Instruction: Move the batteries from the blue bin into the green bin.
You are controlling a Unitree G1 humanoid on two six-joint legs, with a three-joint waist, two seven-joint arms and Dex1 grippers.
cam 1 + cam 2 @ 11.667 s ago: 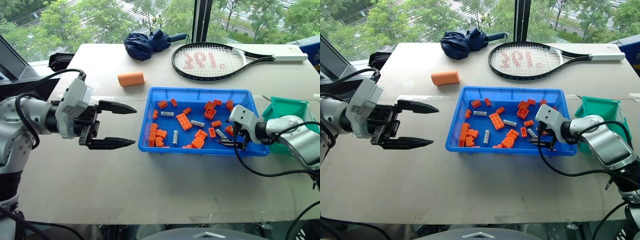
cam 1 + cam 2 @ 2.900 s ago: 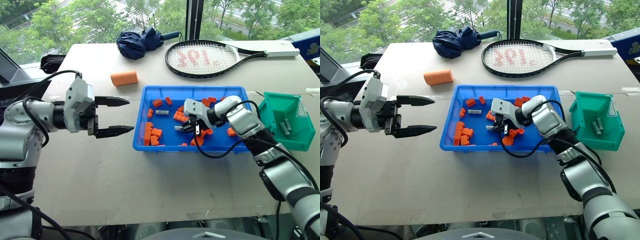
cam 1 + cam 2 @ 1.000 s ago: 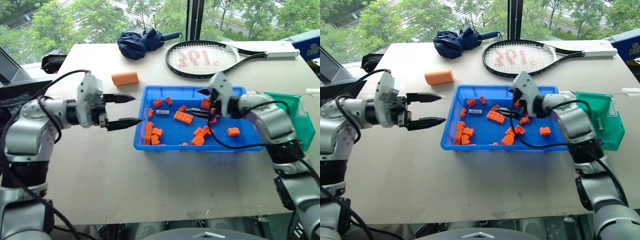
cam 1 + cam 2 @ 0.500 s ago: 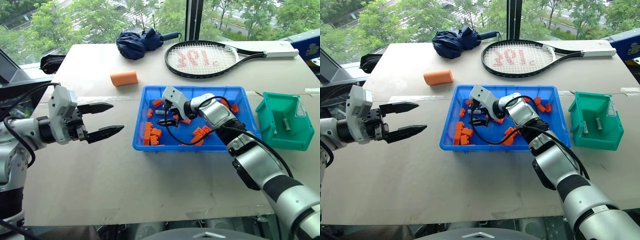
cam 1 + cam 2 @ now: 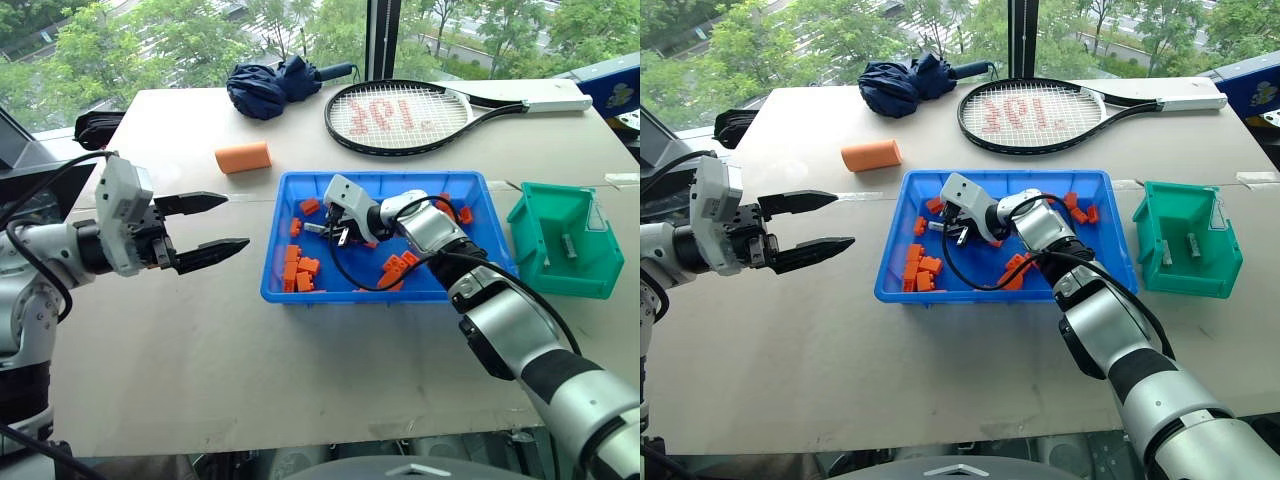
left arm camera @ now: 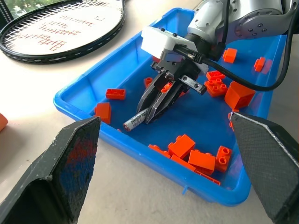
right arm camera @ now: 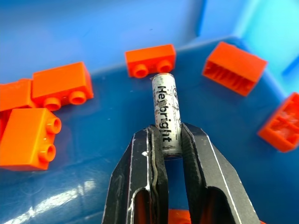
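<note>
- A battery [image 7: 166, 114] is lying low in the blue bin [image 5: 283, 280], near its far left corner, and my right gripper [image 6: 150, 112] is clamping it: the two black fingers [image 7: 140, 182] are pressing on either side of its near end while the printed far end is sticking out past the tips.
- In the left wrist view I am seeing that battery slanting down toward the bin floor, with orange bricks [image 6: 196, 156] lying scattered around it; I cannot tell whether it is touching the floor.
- More batteries [image 5: 1192, 246] are lying inside the green bin [image 5: 1185, 275], which is sitting on the worktop [image 5: 300, 370] just to the right of the blue bin.
- My left gripper [image 5: 205, 224] is hovering over the worktop to the left of the blue bin, fingers spread wide and carrying nothing.
- Beyond the blue bin I am seeing a racket [image 5: 400, 115], a folded dark blue umbrella [image 5: 265, 85] and an orange cylinder [image 5: 243, 157], all well apart from both grippers.
</note>
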